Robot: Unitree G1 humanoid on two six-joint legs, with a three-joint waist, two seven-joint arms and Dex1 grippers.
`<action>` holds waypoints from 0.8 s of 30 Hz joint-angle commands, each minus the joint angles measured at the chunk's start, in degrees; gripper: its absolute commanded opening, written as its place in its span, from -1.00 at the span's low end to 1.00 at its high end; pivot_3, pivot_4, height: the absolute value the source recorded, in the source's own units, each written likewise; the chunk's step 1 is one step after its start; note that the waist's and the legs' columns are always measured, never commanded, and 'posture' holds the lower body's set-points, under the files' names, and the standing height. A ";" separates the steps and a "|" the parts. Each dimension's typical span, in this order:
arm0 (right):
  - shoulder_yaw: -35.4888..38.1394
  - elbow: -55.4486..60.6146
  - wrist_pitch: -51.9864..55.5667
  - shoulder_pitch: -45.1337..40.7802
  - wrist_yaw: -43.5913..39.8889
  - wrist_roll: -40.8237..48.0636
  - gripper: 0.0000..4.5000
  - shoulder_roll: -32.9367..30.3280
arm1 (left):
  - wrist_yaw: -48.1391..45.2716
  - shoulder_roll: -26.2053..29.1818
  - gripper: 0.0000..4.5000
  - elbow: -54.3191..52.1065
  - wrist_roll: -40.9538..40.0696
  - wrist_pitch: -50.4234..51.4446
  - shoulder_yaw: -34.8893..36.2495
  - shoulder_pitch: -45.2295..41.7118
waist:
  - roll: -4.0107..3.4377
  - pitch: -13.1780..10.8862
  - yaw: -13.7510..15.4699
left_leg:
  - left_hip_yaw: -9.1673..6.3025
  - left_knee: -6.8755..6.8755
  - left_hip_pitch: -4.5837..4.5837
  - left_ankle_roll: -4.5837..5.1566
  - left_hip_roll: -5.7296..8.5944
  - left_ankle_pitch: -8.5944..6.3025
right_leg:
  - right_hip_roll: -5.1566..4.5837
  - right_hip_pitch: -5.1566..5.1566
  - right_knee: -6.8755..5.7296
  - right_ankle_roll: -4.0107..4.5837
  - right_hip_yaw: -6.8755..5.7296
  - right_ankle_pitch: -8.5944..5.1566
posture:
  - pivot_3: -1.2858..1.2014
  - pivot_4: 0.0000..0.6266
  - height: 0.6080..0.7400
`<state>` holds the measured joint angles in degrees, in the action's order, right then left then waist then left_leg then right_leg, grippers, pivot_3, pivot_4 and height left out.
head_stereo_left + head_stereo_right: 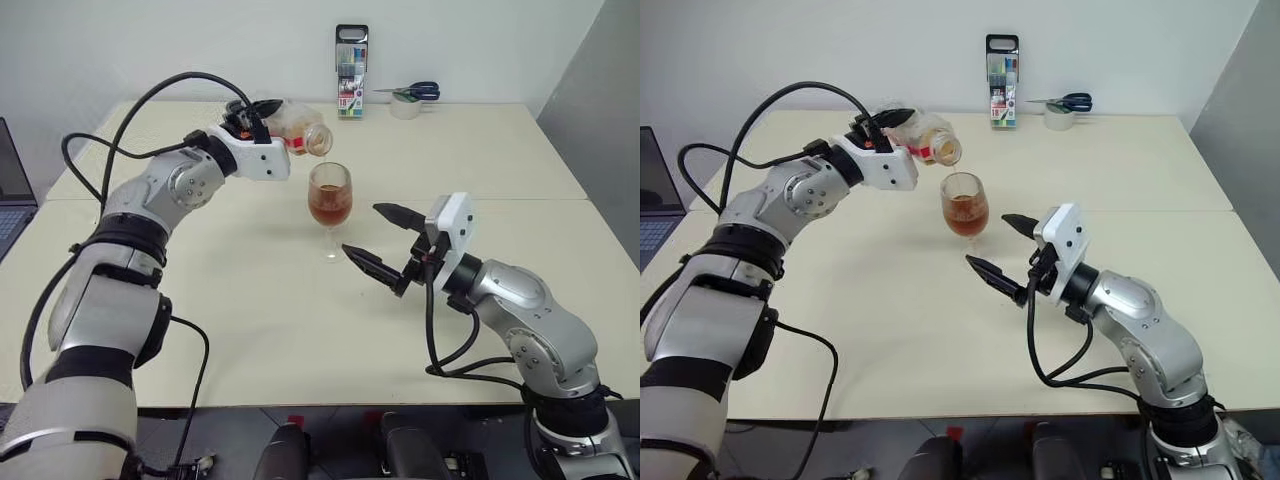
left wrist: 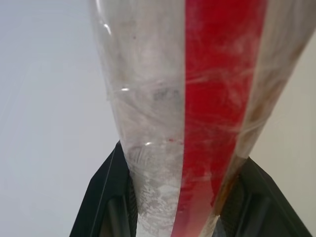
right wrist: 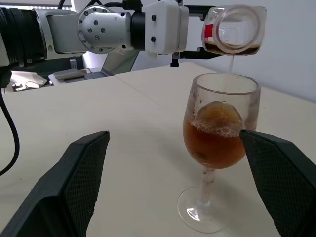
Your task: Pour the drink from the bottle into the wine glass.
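Note:
My left gripper [image 1: 262, 118] is shut on the bottle [image 1: 298, 130], a clear plastic one with a red strip [image 2: 217, 98] down its side. It holds the bottle tipped almost level, open mouth [image 3: 236, 29] just above the rim of the wine glass [image 1: 329, 195]. A thin stream falls from the mouth into the bowl. The drink [image 3: 215, 143], reddish-brown with foam on top, fills about half the bowl, and a little is left in the bottle. The glass stands upright on the table [image 1: 250, 300]. My right gripper [image 1: 362, 228] is open well above the table, short of the glass, not touching it.
An upright pen case [image 1: 351, 58] stands at the table's far edge, with a tape roll [image 1: 405, 107] and blue-handled scissors [image 1: 415, 91] to its right. A laptop [image 1: 10, 200] shows at the left edge. A grey wall panel rises at the far right.

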<state>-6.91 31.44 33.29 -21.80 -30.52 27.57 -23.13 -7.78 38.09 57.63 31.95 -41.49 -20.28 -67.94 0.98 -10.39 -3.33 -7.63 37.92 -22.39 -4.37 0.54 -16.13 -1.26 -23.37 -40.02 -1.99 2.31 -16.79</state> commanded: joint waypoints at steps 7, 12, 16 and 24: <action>-0.82 1.71 -3.50 -1.13 -1.69 -1.35 1.00 0.96 | -16.13 -3.57 -0.26 -30.74 -25.91 32.29 17.35 16.70 | -0.02 0.01 -0.29 | -0.03 0.02 0.01 -0.01 -0.05 0.01 | 0.00 0.00 -0.05 0.01 0.01 0.00 | 0.03 -0.52 1.00; -2.53 1.71 -1.36 -2.07 -3.78 -0.93 1.00 -0.55 | -16.87 -5.15 -0.26 -46.28 -36.40 52.48 26.44 28.81 | -0.03 0.02 -1.22 | -0.08 0.01 0.04 -0.01 -0.08 0.01 | 0.02 0.00 -0.08 0.01 0.02 0.00 | 0.03 -0.52 1.00; -4.93 0.24 1.59 -4.44 -4.52 -1.30 1.00 -0.84 | -16.31 -6.89 -0.26 -51.85 -43.77 61.29 33.58 37.91 | -0.02 0.03 -1.34 | -0.12 0.05 0.05 -0.01 -0.07 0.01 | 0.01 0.01 -0.11 0.01 -0.01 0.00 | 0.03 -0.52 1.00; -7.78 -2.60 4.25 -8.97 -6.41 -1.05 1.00 0.15 | -16.92 -9.28 -0.26 -49.78 -48.93 59.31 39.38 45.34 | 0.02 0.05 -0.31 | -0.10 0.06 0.12 -0.01 -0.08 0.00 | 0.00 0.06 -0.09 0.01 0.00 0.01 | 0.03 -0.52 1.00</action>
<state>-14.87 27.75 37.67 -29.40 -36.24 25.94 -23.33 -24.43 28.97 8.81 -15.70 19.63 17.39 -22.64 1.00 -10.34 -3.64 -7.72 37.98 -22.27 -4.38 0.47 -16.13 -1.27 -23.30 -40.11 -1.98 2.32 -16.78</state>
